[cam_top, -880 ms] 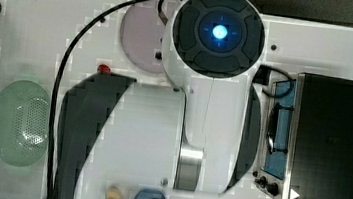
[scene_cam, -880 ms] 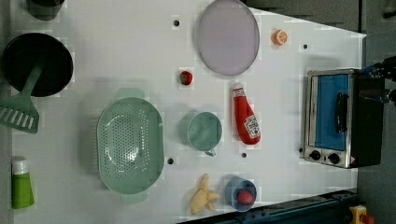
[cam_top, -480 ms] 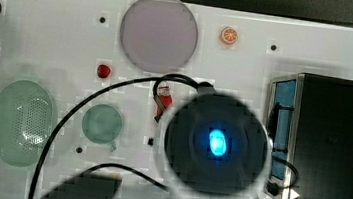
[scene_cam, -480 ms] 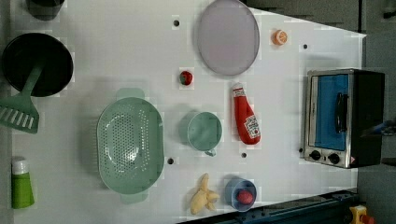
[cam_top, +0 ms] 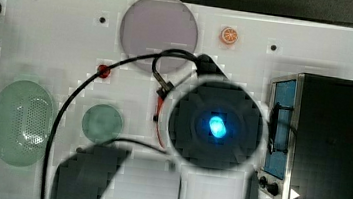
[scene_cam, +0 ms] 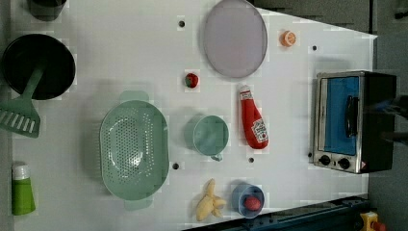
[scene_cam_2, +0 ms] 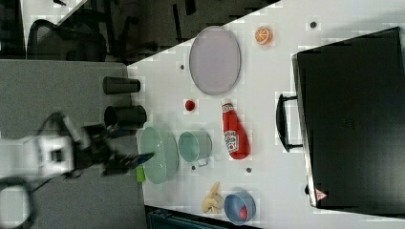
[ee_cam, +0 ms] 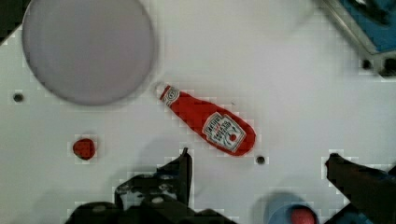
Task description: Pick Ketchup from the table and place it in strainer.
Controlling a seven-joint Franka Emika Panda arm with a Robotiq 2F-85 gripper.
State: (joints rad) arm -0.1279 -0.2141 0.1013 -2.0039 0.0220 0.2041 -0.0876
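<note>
The Ketchup [scene_cam: 252,120], a red squeeze bottle with a white cap, lies flat on the white table between the teal cup and the toaster oven; I also see it in the right view [scene_cam_2: 234,131]. In the wrist view the Ketchup [ee_cam: 210,123] lies slantwise just beyond my gripper [ee_cam: 257,156], which hangs above the table, open, with nothing between its fingers. From the top view my arm's round head [cam_top: 217,124] covers most of the bottle. The pale green strainer [scene_cam: 134,149] stands with nothing in it at the left view's left, also in the top view [cam_top: 21,122].
A lilac plate [scene_cam: 235,38] lies beyond the bottle's cap, and a teal cup [scene_cam: 210,135] sits between bottle and strainer. A toaster oven [scene_cam: 353,120] stands at the left view's right. A small red fruit [scene_cam: 191,80], a banana [scene_cam: 209,204] and a blue bowl [scene_cam: 248,199] are nearby.
In the top view my arm's head has moved down and to the right, and now covers the Ketchup. Nothing on the table has shifted.
</note>
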